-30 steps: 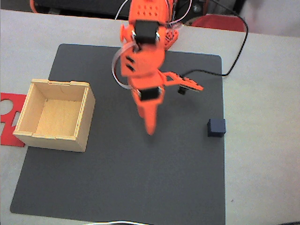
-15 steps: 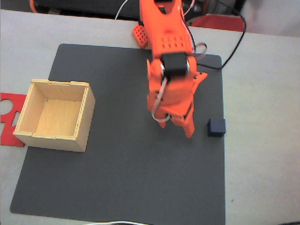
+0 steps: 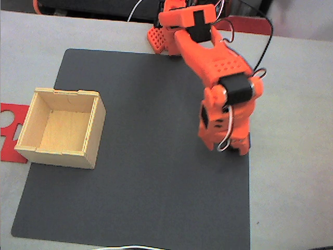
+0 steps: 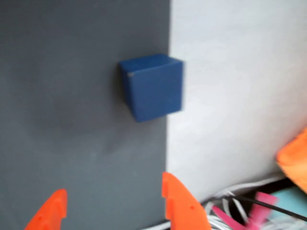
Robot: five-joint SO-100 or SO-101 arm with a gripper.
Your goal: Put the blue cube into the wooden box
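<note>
The blue cube [image 4: 152,86] sits on the right edge of the dark mat in the wrist view, just ahead of my gripper [image 4: 112,203]. The gripper is open, its two orange fingertips [image 4: 176,199] spread wider than the cube, with nothing between them. In the fixed view my orange arm [image 3: 229,99] reaches over the mat's right edge and its wrist covers the spot where the cube lies. The wooden box [image 3: 58,155] stands open-topped and empty at the mat's left edge, far from the gripper.
A dark grey mat [image 3: 145,198] covers most of the pale table. A flat red cut-out piece [image 3: 10,117] lies left of the box. A black cable [image 3: 266,52] loops at the back right, near a red object [image 3: 244,23].
The arm has swung from the mat's middle to its right edge and now hangs over the cube, hiding it in the fixed view. Box and cube have not moved.
</note>
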